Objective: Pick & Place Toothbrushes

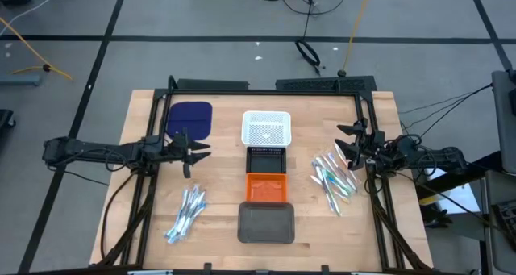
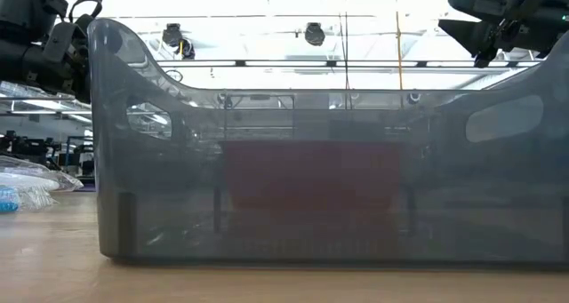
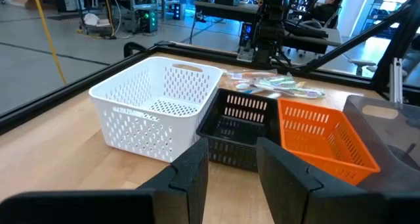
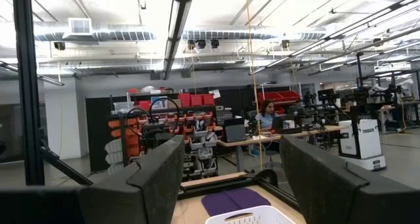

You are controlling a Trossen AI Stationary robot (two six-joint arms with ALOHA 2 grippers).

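Note:
Two heaps of thin toothbrushes, light blue, green, pink and clear, lie flat on the wooden table. One heap point(image 1: 187, 213) is near the left front and shows at the low view's left edge point(image 2: 25, 186). The other heap point(image 1: 334, 178) lies right of the trays and appears beyond them in the left wrist view point(image 3: 275, 86). My left gripper point(image 1: 197, 152) point(image 3: 233, 175) hovers open, left of the black tray, pointing toward the trays. My right gripper point(image 1: 345, 142) point(image 4: 230, 178) hovers open above the table, just beyond the right heap, and holds nothing.
A row of trays runs down the table's middle: white point(image 1: 266, 128), black point(image 1: 266, 160), orange point(image 1: 266, 186) and grey point(image 1: 266, 223). The grey tray point(image 2: 311, 187) fills the low view. A dark blue pad point(image 1: 190, 118) lies at far left. A person point(image 4: 268, 112) sits in the room behind.

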